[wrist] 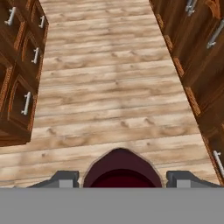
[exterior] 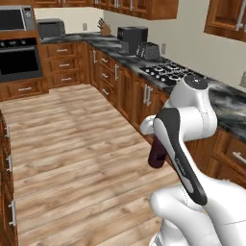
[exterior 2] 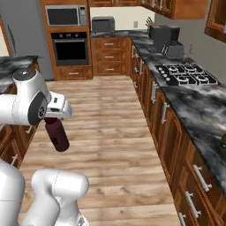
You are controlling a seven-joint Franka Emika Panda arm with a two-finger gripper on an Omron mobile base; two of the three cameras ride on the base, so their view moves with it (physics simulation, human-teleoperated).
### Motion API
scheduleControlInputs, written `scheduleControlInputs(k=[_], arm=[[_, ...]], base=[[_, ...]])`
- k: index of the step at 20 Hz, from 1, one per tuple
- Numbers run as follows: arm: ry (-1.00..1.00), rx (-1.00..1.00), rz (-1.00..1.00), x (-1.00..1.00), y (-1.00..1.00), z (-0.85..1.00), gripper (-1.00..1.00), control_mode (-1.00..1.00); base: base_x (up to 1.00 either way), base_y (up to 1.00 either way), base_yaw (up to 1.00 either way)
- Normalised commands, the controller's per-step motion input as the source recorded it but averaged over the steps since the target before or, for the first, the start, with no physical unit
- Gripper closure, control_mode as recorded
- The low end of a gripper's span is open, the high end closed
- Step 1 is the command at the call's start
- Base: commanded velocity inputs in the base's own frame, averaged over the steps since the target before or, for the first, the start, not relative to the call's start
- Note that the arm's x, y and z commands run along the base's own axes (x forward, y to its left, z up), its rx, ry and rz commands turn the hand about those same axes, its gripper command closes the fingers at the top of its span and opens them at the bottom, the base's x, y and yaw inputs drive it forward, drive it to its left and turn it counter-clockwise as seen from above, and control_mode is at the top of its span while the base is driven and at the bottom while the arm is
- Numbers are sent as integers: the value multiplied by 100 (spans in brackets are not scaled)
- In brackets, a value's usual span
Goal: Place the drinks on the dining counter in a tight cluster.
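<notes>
A wide dark maroon bottle [exterior 2: 58,135], one of the drinks, hangs tilted above the wooden floor with my gripper [exterior 2: 54,118] shut on its top. From the left base view the maroon bottle [exterior: 156,156] pokes out below my forearm, which hides the fingers. In the hand view the bottle [wrist: 122,168] sits between my two fingertips [wrist: 65,178], with my gripper [wrist: 122,180] closed around it. A corner of the dining counter's marbled top [exterior 2: 13,65] lies at the left, beyond my arm. Its wooden base [wrist: 19,83] runs along the left of the hand view.
The wall counter [exterior 2: 194,106] with a gas hob [exterior 2: 190,74], a toaster [exterior 2: 173,50] and a black appliance [exterior 2: 163,33] runs down the right. An oven [exterior 2: 69,47] and a microwave [exterior 2: 65,16] stand at the far end. Wooden floor [exterior: 72,144] lies between the two cabinet rows.
</notes>
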Motion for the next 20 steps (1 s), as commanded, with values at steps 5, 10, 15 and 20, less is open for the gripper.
scheduleControlInputs(k=[5,10,15,20], arm=[[0,0,0,0,0,0,100,100],[0,0,0,0,0,0,100,100],[0,0,0,0,0,0,100,100],[0,0,0,0,0,0,100,100]], base=[[-12,72,36],[19,92,3],[21,90,0],[0,58,18]])
